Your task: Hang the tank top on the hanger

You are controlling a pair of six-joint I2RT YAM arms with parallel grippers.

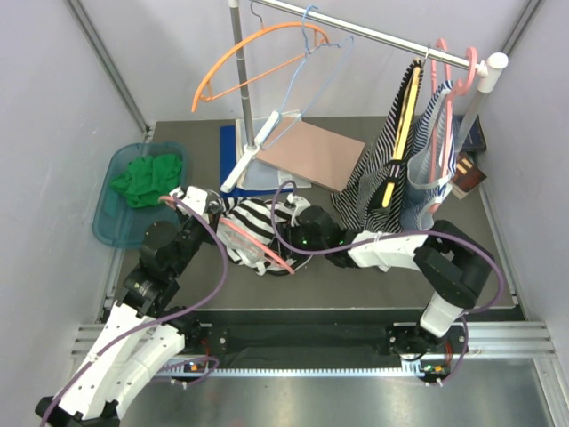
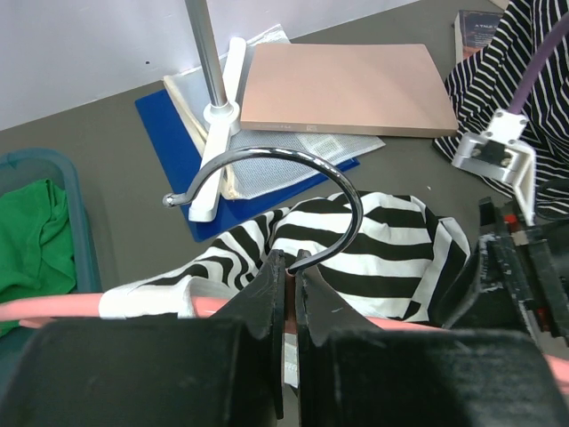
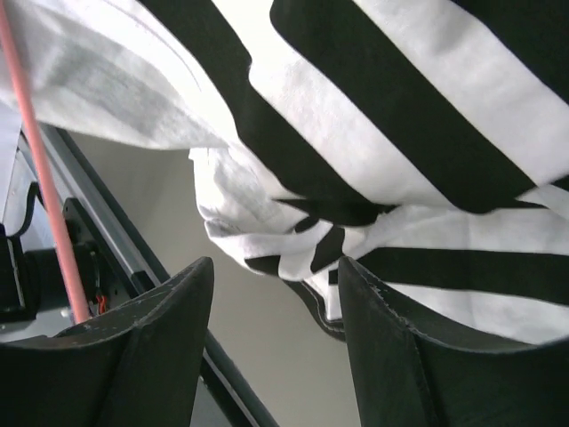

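The tank top point(image 1: 264, 216), with wide black-and-white stripes, lies bunched on the table between the arms. The salmon-pink hanger point(image 1: 258, 247) passes through it. My left gripper point(image 1: 216, 212) is shut on the hanger's neck point(image 2: 291, 286), just below the curved metal hook point(image 2: 302, 160). A pink hanger arm point(image 2: 53, 308) runs off to the left under the tank top point(image 2: 382, 236). My right gripper point(image 3: 276, 263) is open, with a bunched hem of the tank top point(image 3: 302, 240) hanging just above the gap. A pink hanger bar point(image 3: 40, 169) shows at the left. In the top view the right gripper point(image 1: 292, 222) is at the cloth's right edge.
A teal bin point(image 1: 108, 213) holds the green cloth point(image 1: 147, 178) at the left. The rack pole point(image 1: 240, 80) carries an orange hanger point(image 1: 258, 44), a light-blue wire hanger point(image 1: 313, 53) and a dark narrow-striped garment point(image 1: 396, 160). A brown board point(image 1: 311, 153) lies behind.
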